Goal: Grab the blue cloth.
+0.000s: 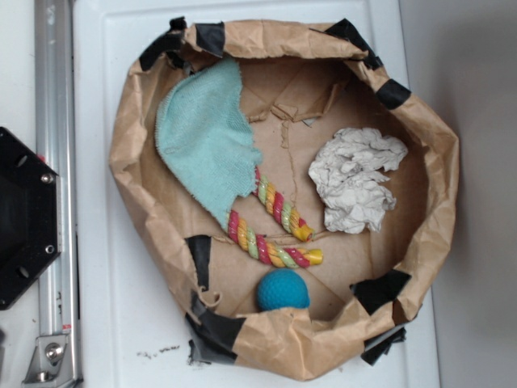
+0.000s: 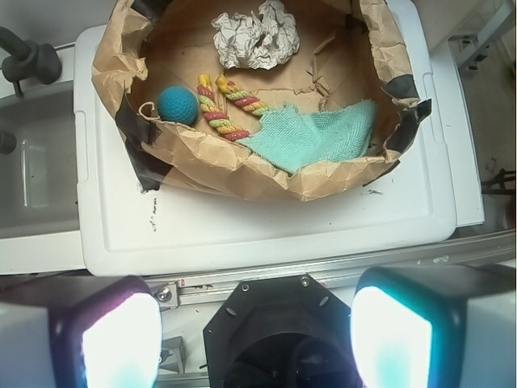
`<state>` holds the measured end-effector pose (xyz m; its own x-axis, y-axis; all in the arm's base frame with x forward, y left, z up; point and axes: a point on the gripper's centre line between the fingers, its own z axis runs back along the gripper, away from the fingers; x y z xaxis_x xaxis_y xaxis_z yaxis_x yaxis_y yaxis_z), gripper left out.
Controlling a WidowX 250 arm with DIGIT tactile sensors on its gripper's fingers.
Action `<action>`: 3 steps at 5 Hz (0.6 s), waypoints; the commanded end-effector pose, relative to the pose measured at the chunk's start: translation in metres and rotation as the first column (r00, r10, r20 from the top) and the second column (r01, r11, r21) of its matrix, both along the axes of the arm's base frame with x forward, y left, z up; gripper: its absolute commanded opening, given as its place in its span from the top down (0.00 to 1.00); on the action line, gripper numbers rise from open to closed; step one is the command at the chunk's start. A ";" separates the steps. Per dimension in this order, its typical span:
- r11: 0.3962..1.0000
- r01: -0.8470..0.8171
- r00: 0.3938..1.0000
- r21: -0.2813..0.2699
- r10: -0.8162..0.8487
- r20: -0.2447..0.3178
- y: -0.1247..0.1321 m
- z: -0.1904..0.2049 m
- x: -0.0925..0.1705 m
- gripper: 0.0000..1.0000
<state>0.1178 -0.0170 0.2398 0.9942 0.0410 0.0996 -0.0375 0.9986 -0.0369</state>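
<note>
The blue cloth (image 1: pixel 206 137) is a light teal terry piece lying flat in the upper left of the brown paper basket (image 1: pixel 129 162), one corner draped toward the rope toy. It also shows in the wrist view (image 2: pixel 319 133) against the basket's near wall. My gripper (image 2: pixel 257 339) is open and empty, its two pale fingers (image 2: pixel 121 339) wide apart, well back from the basket above the black robot base (image 2: pixel 283 323). The gripper does not show in the exterior view.
Inside the basket lie a striped rope toy (image 1: pixel 271 226), a dark teal knitted ball (image 1: pixel 283 291) and a crumpled white paper wad (image 1: pixel 355 178). The basket sits on a white plastic lid (image 2: pixel 242 234). A metal rail (image 1: pixel 56 162) runs along the left.
</note>
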 end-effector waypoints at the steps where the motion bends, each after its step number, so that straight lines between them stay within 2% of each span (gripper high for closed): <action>1: 1.000 0.000 1.000 0.000 0.000 0.000 0.000 0.000 0.000 0.00; 2: 0.995 0.053 0.999 0.087 -0.053 0.001 0.026 -0.030 0.047 0.00; 3: 0.981 0.151 0.988 0.125 -0.153 0.010 0.034 -0.049 0.073 0.00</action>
